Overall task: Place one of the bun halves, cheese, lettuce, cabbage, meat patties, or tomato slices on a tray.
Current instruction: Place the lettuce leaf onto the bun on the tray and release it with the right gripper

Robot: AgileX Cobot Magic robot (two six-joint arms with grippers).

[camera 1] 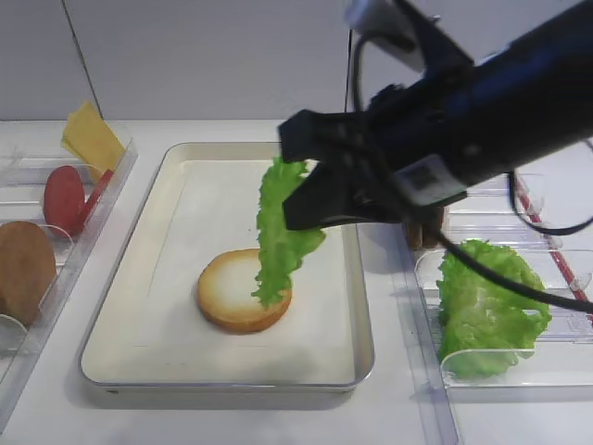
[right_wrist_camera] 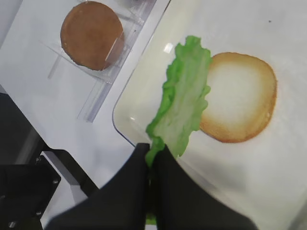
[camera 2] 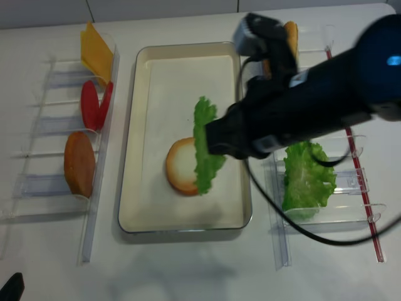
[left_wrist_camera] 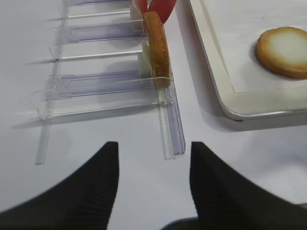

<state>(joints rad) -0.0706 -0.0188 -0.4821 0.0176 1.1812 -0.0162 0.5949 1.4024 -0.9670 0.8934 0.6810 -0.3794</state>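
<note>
We are holding the lettuce [camera 1: 283, 234] in our right gripper [right_wrist_camera: 152, 154], whose jaws are pinched together on the leaf's upper end — the wrist view shows the black fingers meeting on the green edge. The leaf is hanging down from that pinch, its long axis running nearly vertical, and its free lower end is dangling over the bun half [camera 1: 243, 290] that is lying pale face up on the tray [camera 1: 344, 371]. We cannot tell whether the tip is already brushing the bread or hanging just above it. The relation that matters is this one: the leaf is lying to the left of the pinch and over the bun's right part rather than its middle, so we are judging that a lowering with a slight drift leftward would be laying it flat across the bun.

Our right arm is reaching in from the right, across the tray's far right rim, wrist angled downward. Our left gripper [left_wrist_camera: 152, 178] is idling with its fingers apart above the bare tabletop, just before the clear rack [left_wrist_camera: 171, 129] — well away from the leaf.
</note>
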